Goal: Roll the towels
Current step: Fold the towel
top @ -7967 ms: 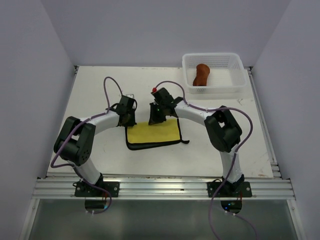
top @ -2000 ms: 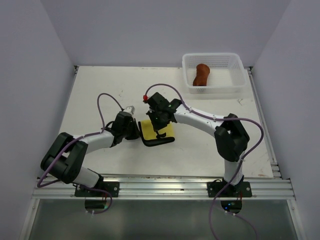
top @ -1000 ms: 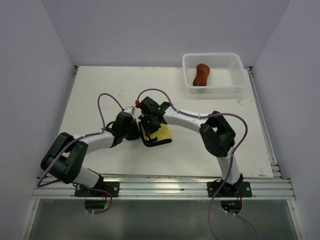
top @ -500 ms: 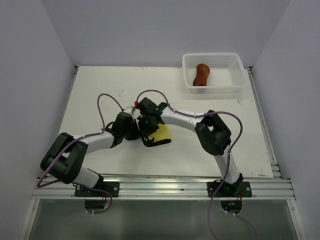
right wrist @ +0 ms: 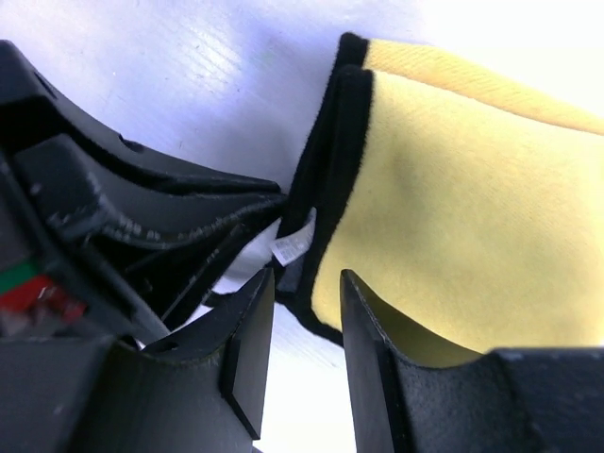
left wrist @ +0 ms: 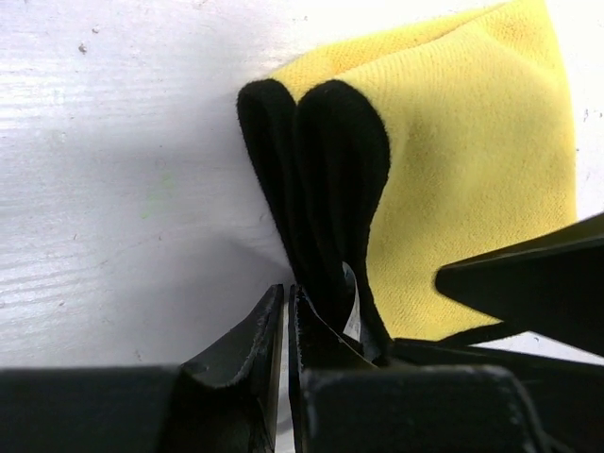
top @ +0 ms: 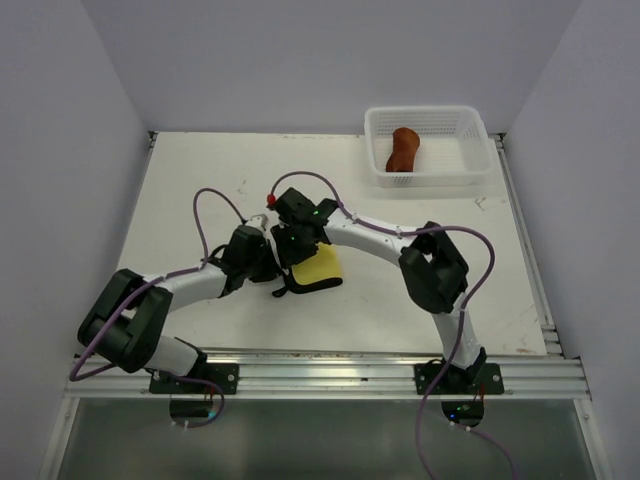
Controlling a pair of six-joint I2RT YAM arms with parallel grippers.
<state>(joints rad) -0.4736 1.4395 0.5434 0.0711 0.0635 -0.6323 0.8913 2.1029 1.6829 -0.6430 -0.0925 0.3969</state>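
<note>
The yellow towel point(top: 320, 268) with dark edging lies folded over itself in a narrow bundle mid-table, its black edge layers point(left wrist: 321, 160) stacked at its left end. My left gripper point(top: 272, 264) sits at that end, its jaws point(left wrist: 286, 307) shut with only a thin slit between them, and the towel's edge rests against its right finger. My right gripper point(top: 294, 256) hovers over the same end with jaws point(right wrist: 308, 280) open, nothing between them, and the towel point(right wrist: 472, 208) and its white label just beyond the tips. The rust-brown towel point(top: 403, 150) lies rolled in the basket.
The white mesh basket point(top: 420, 111) stands at the back right corner of the table. Both arms crowd together around the yellow towel's left end, and the left gripper's fingers point(right wrist: 142, 217) show in the right wrist view. Purple cables loop above both wrists.
My right gripper has opened and let go of the yellow towel's edge, lifting slightly away. The towel stays folded narrow. My left gripper has shifted a little, still shut.
</note>
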